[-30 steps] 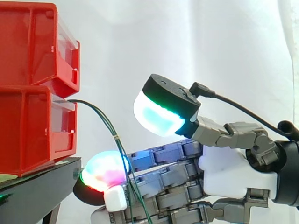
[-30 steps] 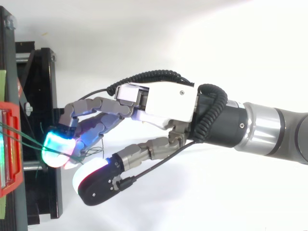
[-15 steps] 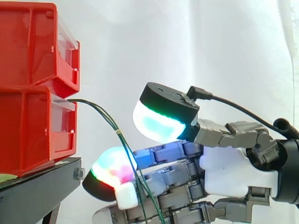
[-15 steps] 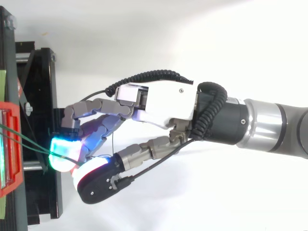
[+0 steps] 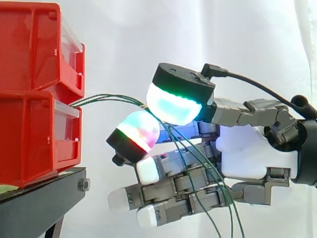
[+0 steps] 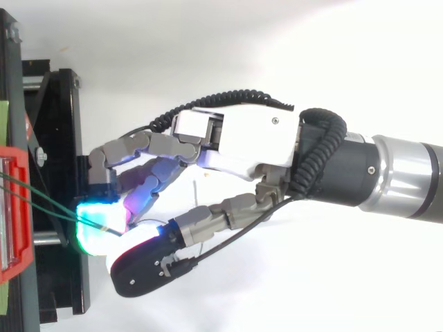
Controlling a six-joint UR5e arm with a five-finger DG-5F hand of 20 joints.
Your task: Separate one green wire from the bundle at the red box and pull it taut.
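A bundle of thin green wires [image 5: 111, 99] comes out of the front of the lower red box [image 5: 34, 134] and runs almost level to the right. My hand [image 5: 247, 153] reaches in from the right. Its thumb pad [image 5: 173, 104], glowing white and cyan, presses onto a multicoloured fingertip [image 5: 138, 131], and the wires are pinched between them. Behind the pinch, loose lengths of wire [image 5: 198, 198] hang down across the other fingers, which lie fairly straight. From above, the wires [image 6: 41, 206] slant from the box to the cyan fingertip [image 6: 100, 225] of the hand [image 6: 249, 138].
A second red box [image 5: 34, 49] sits stacked on the lower one, both on a black stand [image 5: 39, 198] at the left. The stand's frame [image 6: 55, 138] lies just left of my fingertips. A white curtain backs the scene.
My hand has risen, and the thumb has come down onto the fingertip with the wires between them. The wires drooped steeply from the box before; they now run nearly level.
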